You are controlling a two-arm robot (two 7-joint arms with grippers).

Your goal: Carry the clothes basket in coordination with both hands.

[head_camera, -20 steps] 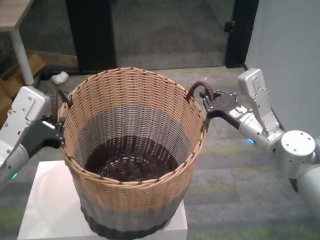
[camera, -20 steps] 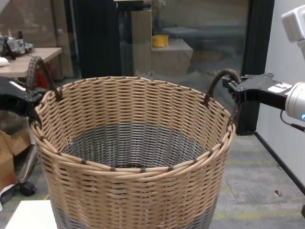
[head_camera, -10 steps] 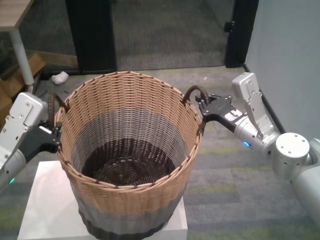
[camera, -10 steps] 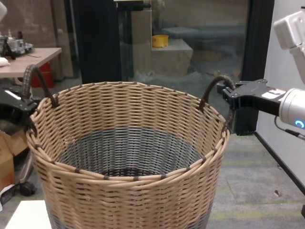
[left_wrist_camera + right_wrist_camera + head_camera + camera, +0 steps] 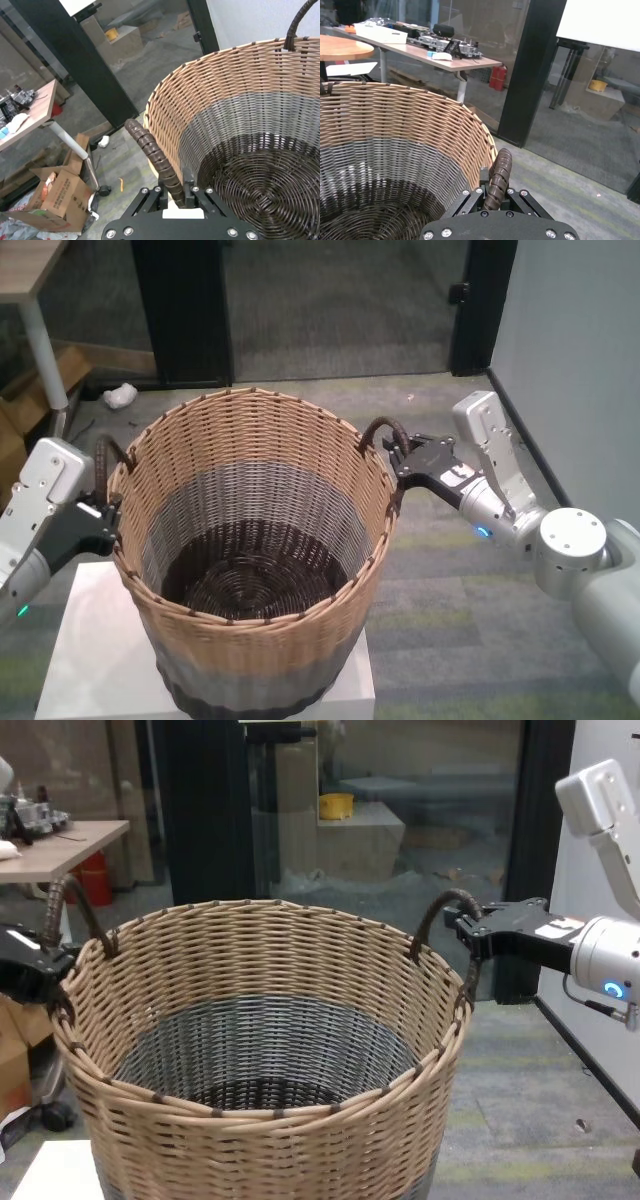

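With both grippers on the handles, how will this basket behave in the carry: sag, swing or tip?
The clothes basket is tight wicker, so its walls will probably hold shape. It looks empty, so likely light for its size. The left gripper and right gripper each clamp a thin loop handle, so it may swing or tilt if one side rises faster.

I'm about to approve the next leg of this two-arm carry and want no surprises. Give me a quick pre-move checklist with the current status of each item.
1. Left pincer shut on the left handle: ok.
2. Right pincer shut on the right handle: ok.
3. Clothes basket upright, rim roughly level between the pincers: ok.
4. Basket base free of the white platform: cannot tell; the underside is hidden.
5. Basket interior empty, nothing to shift: ok.
6. Floor path clear of the cardboard boxes on the left: cannot tell.
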